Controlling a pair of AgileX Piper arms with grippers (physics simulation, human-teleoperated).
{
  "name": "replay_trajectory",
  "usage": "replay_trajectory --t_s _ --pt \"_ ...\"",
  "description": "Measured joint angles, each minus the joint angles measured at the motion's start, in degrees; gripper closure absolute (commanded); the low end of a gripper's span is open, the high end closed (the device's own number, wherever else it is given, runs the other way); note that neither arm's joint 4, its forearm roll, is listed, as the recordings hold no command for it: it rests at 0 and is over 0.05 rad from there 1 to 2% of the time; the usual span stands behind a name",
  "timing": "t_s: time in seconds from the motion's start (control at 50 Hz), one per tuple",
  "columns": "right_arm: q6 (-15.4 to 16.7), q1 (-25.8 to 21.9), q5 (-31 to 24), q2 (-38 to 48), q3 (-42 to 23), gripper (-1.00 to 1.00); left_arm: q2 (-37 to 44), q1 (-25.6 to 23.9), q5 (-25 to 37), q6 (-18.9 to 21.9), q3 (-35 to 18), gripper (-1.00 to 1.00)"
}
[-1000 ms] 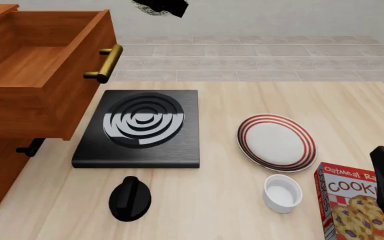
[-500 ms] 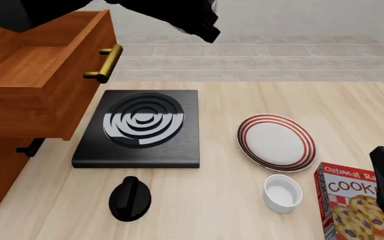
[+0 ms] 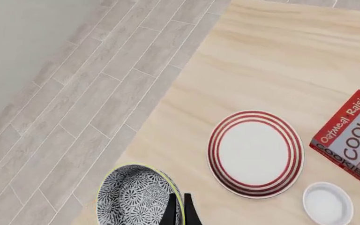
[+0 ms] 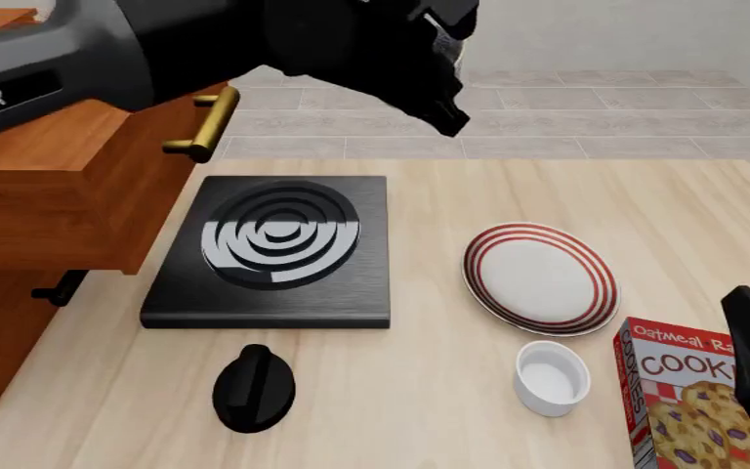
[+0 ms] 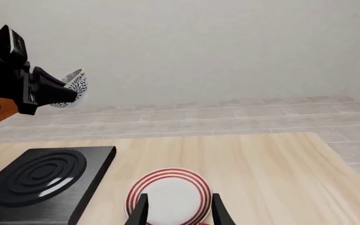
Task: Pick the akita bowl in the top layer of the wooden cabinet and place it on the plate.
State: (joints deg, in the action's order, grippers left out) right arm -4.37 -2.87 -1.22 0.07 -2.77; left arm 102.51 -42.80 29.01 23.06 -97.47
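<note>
Left gripper (image 3: 178, 211) grasps bowl (image 3: 136, 196): in left wrist view, lower centre of frame, we see fingers (image 3: 169, 211) pinched on rim, one inside wall, one outside. Bowl held in air, tilted, at upper left of right wrist view, well above stove (image 4: 274, 251). Plate (image 4: 541, 277) on table (image 4: 414, 391), right of centre in front view, bare. Right gripper (image 5: 178, 207) spread apart, holding nothing, above cookie box. Top drawer (image 4: 50, 210) at upper left, pulled out.

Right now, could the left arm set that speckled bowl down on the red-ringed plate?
Probably yes: the left hand grips the akita bowl up in the air, and the plate lies bare, nothing between.
</note>
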Motion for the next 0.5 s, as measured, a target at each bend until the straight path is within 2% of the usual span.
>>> replay_trajectory --t_s 0.5 --pt "-0.6 -0.1 -0.1 0.0 -0.1 -1.0 4.8 -2.4 -3.5 -1.9 0.1 1.0"
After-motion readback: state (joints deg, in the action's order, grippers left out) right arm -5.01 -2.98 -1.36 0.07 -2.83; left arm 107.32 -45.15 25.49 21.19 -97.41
